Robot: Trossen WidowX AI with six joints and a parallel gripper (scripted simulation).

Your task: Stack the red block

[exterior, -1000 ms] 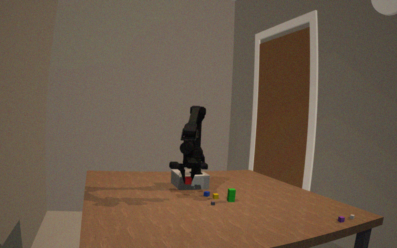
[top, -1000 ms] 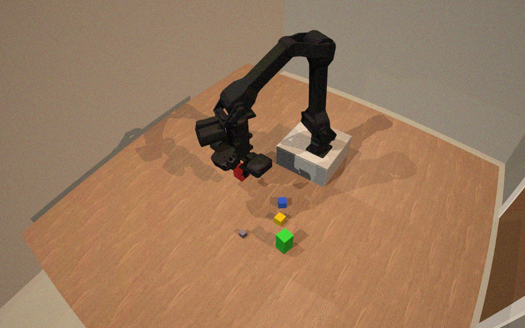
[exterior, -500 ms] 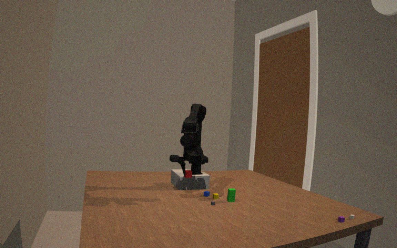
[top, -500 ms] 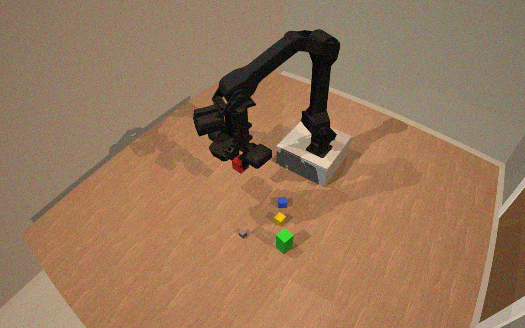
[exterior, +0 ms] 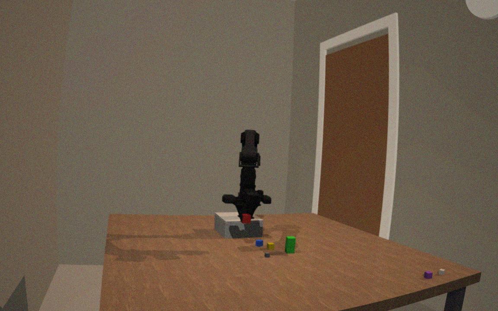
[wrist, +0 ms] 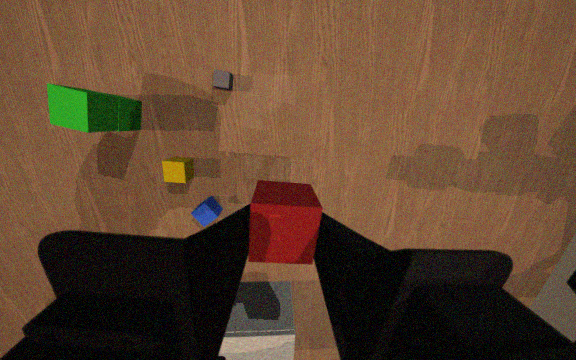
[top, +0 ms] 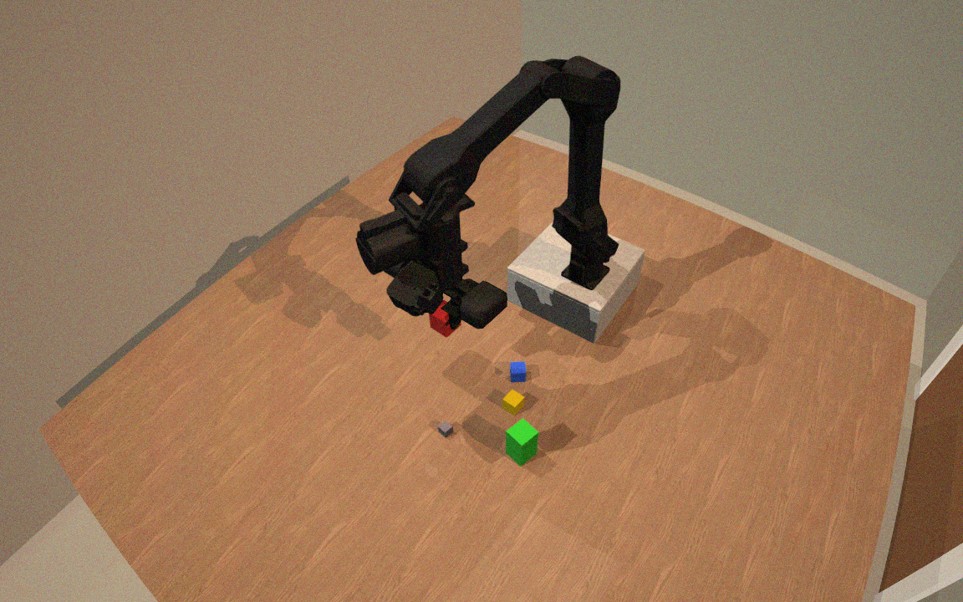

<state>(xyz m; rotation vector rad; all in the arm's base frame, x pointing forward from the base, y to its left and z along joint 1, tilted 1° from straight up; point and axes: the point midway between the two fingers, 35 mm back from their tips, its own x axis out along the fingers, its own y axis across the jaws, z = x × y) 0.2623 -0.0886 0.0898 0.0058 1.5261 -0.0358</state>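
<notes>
My gripper (wrist: 282,213) is shut on the red block (top: 441,322) (exterior: 246,218) (wrist: 284,234) and holds it well above the table. In the wrist view the block sits squarely between the two fingertips. The green tower (top: 522,443) (exterior: 290,245) (wrist: 88,109) stands upright on the table. It looks like two green blocks, one on the other. In the wrist view it is at the upper left, away from the held block. In the exterior view the red block is to the left of the tower and higher than its top.
A yellow block (top: 513,401) (exterior: 270,245) (wrist: 176,170) and a blue block (top: 517,372) (exterior: 259,243) (wrist: 207,211) lie between the arm's base and the tower. A small grey block (top: 445,429) (exterior: 267,255) (wrist: 222,80) lies beside the tower. Purple (exterior: 428,274) and white (exterior: 441,271) blocks lie near the table's front-right corner.
</notes>
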